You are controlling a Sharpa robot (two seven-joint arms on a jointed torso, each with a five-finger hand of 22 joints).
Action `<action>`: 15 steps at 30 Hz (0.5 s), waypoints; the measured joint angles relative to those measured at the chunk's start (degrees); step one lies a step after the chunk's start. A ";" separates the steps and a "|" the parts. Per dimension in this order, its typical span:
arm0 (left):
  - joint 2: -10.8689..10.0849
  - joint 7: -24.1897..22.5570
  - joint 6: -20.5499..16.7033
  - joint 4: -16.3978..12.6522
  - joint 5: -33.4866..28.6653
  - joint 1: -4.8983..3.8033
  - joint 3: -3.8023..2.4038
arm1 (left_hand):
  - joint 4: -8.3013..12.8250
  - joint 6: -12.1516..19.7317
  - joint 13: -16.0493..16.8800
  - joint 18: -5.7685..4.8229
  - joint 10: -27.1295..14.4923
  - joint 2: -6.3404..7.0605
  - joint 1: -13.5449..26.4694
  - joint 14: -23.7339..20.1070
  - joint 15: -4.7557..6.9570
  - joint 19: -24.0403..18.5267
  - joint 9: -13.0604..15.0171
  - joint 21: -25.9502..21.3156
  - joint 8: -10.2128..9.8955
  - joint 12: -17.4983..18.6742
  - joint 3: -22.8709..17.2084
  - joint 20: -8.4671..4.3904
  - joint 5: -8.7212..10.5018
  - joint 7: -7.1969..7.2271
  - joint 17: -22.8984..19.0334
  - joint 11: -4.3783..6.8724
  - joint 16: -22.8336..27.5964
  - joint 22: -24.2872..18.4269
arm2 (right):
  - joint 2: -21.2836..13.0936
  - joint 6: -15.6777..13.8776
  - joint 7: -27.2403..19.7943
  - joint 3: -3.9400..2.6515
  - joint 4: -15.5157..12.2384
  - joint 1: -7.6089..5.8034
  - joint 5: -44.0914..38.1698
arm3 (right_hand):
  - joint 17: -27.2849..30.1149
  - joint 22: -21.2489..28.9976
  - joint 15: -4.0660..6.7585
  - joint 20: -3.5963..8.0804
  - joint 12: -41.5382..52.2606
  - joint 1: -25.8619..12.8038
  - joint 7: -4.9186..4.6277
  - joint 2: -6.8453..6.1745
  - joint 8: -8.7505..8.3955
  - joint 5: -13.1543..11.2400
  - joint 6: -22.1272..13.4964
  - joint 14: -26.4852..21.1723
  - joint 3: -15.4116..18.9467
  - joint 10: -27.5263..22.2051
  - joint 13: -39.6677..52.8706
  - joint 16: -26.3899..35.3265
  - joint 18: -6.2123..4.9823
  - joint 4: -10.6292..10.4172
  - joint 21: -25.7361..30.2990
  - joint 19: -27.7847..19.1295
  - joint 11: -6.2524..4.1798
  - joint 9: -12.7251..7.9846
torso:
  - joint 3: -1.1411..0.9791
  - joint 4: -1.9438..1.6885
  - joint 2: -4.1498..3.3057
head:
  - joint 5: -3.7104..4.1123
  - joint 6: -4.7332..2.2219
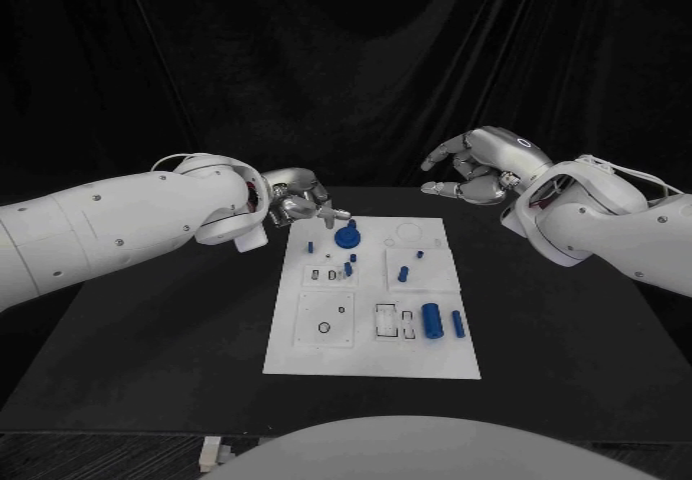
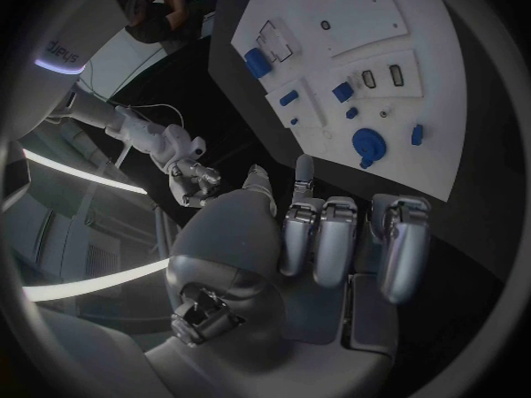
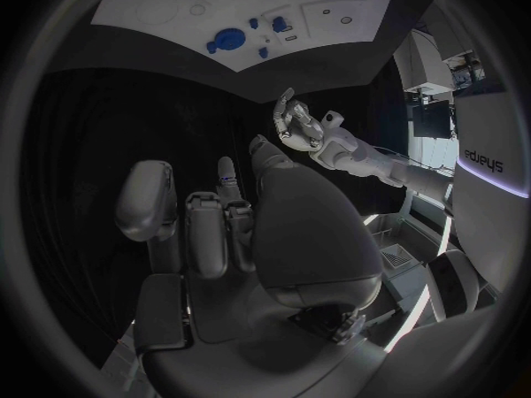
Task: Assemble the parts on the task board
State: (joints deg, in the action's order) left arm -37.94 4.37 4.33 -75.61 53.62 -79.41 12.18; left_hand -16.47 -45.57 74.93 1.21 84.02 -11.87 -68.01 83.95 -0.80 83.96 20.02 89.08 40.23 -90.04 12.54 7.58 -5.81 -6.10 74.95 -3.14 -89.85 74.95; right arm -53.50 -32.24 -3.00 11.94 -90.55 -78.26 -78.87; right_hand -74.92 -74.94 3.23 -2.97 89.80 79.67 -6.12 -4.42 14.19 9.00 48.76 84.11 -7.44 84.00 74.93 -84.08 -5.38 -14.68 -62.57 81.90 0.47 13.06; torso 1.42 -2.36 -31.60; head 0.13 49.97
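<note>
The white task board lies in the middle of the black table. Blue parts sit on it: a round one near the far edge, small pegs in the middle, and two longer pieces on the near right. My left hand hovers at the board's far left corner, fingers curled, holding nothing. My right hand hangs above the table beyond the far right corner, also empty. The left wrist view shows my left hand, the board and the round part. The right wrist view shows my right hand.
Bare black tabletop surrounds the board on both sides and in front. A black curtain closes off the back. The right wrist view shows the board with the round part, and my left hand beyond it.
</note>
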 measured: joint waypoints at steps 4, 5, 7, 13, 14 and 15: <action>2.18 5.58 2.14 0.75 2.72 -0.02 0.00 | 0.03 -1.26 -0.02 0.00 0.02 0.05 2.54 0.00 0.84 0.10 4.51 0.00 2.59 0.01 0.84 -1.13 0.77 1.10 0.00 1.03 0.00 0.00 | 0.19 0.50 0.05 0.00 0.45 0.71 0.02 | 0.00 0.00 0.00 0.00 0.00 -0.07 0.00 0.07 0.00 0.00 -0.01 0.00 0.00 0.00 0.00 0.00 0.00 0.00 0.07 0.00 0.00 0.00 | -0.21 0.66 0.03 | -0.85 0.04; 2.68 6.84 2.63 0.95 3.16 -0.02 0.00 | 0.03 -1.58 -0.01 0.01 -0.01 0.16 2.85 0.03 1.28 0.10 5.88 0.00 3.23 0.01 0.96 -1.40 0.86 1.42 -0.01 1.48 0.00 0.00 | 0.27 0.65 0.08 0.00 0.56 0.90 0.02 | 0.00 0.00 0.00 0.00 0.00 -0.07 0.00 0.07 0.00 0.00 0.00 0.00 0.00 0.00 0.00 0.00 0.00 0.00 0.22 0.00 0.00 0.00 | -0.25 0.82 0.02 | -1.11 0.04; 3.58 9.33 3.64 1.33 3.92 -0.02 0.00 | 0.03 -2.05 0.01 0.01 0.12 0.21 2.90 -0.11 1.74 0.10 7.97 0.00 4.03 0.01 0.96 -1.74 0.86 1.89 0.00 1.90 0.00 -0.01 | 0.37 1.00 0.12 0.01 0.73 1.24 0.03 | 0.00 0.00 0.00 0.00 0.00 -0.07 0.00 0.07 0.00 0.00 -0.01 0.00 0.00 0.00 0.00 0.00 0.00 0.00 0.36 0.00 0.00 0.00 | -0.36 1.20 -0.02 | -1.59 0.04; 5.83 15.60 5.95 3.09 5.32 -0.02 0.01 | 0.03 -2.36 0.01 0.01 0.11 0.14 4.33 0.00 2.25 -0.11 10.08 -0.18 3.13 0.01 1.27 -2.35 0.86 2.20 -0.01 2.34 0.00 -0.01 | 0.61 2.03 0.30 0.01 1.14 2.09 0.04 | 0.01 0.01 0.00 0.00 0.00 -0.30 -0.01 0.30 0.00 0.00 -0.01 0.00 0.00 0.00 -0.01 0.00 0.00 0.00 0.46 0.00 0.00 -0.01 | -0.68 2.15 -0.26 | -2.91 0.04; 6.13 16.35 6.25 3.31 5.46 -0.02 0.02 | 0.03 -2.36 0.01 0.01 0.11 -0.01 4.48 0.00 2.25 0.03 10.11 -0.37 2.13 0.01 1.27 -2.49 0.68 2.20 -0.01 2.34 0.00 -0.01 | 0.61 2.18 0.35 0.01 1.21 2.21 0.04 | 0.00 0.01 0.00 0.00 0.00 -0.30 0.00 0.30 0.00 0.00 -0.01 0.00 0.00 0.00 -0.01 0.06 0.00 0.00 0.46 0.00 0.00 -0.01 | -0.73 2.30 -0.30 | -3.03 0.04; 6.38 17.02 6.50 3.47 5.58 -0.01 0.02 | 0.03 -2.36 0.01 0.01 0.11 -0.01 4.48 0.00 2.25 0.10 10.12 -0.37 1.37 0.01 1.27 -2.56 0.60 2.20 -0.01 2.34 0.00 -0.01 | 0.61 2.33 0.40 0.02 1.26 2.31 0.04 | 0.01 0.01 0.00 0.00 0.00 -0.30 0.00 0.30 0.00 0.00 -0.01 0.00 0.00 0.00 -0.01 0.22 0.00 0.00 0.46 0.00 0.00 -0.01 | -0.76 2.40 -0.32 | -3.14 0.04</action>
State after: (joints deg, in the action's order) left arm -31.56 21.39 10.83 -72.14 59.20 -79.42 12.19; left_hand -16.43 -47.92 74.95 1.23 84.13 -11.88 -63.53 83.95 1.45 84.06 30.13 88.71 41.61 -90.03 13.82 5.02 -5.21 -3.89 74.94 -0.80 -89.85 74.94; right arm -52.89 -29.91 -2.60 11.96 -89.29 -75.95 -78.83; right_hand -74.91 -74.93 3.22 -2.97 89.80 79.37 -6.13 -4.12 14.18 9.00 48.76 84.10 -7.44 84.00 74.93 -83.87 -5.38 -14.68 -62.11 81.90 0.47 13.06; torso 0.66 0.04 -31.92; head -3.02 50.01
